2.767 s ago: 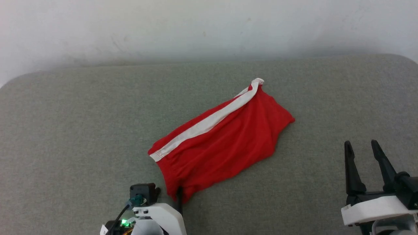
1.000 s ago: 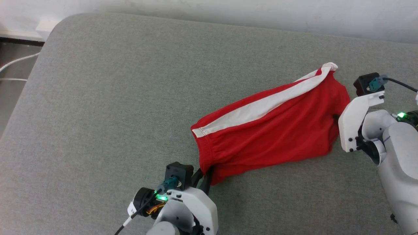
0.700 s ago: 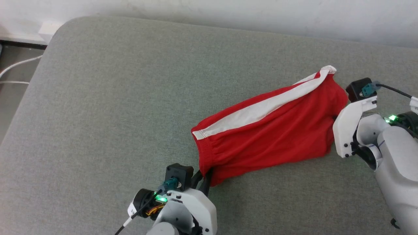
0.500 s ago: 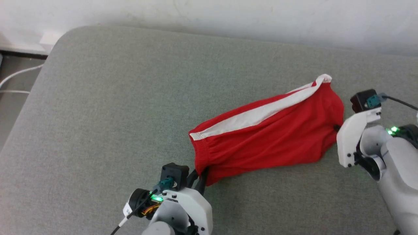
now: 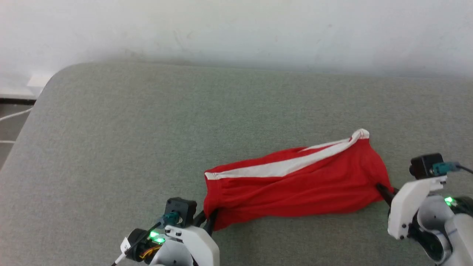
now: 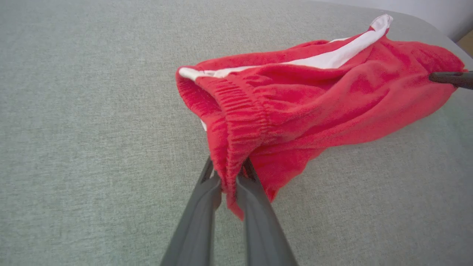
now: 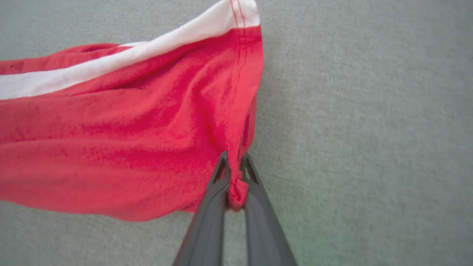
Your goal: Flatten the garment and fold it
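The garment [image 5: 295, 188], red shorts with a white side stripe, is stretched left to right just above the grey-green cushion between my two grippers. My left gripper [image 5: 210, 216] is shut on the gathered waistband at the garment's near left corner; the left wrist view has that gripper [image 6: 228, 173] pinching the elastic band of the garment [image 6: 295, 107]. At the near right corner, my right gripper [image 5: 380, 188] is shut on the hem end, and in the right wrist view this gripper [image 7: 234, 170] clamps a bunched fold of the garment [image 7: 129, 140].
The grey-green cushion [image 5: 129, 147] spreads wide around the garment, with its rounded left edge [image 5: 40, 96] dropping to a floor with white cables [image 5: 11, 116]. A pale wall [image 5: 236, 29] runs along the back.
My right gripper has closed on the garment's hem corner. Both arms drew the garment toward me and pulled it taut. The head camera has tilted, shifting the whole picture downward.
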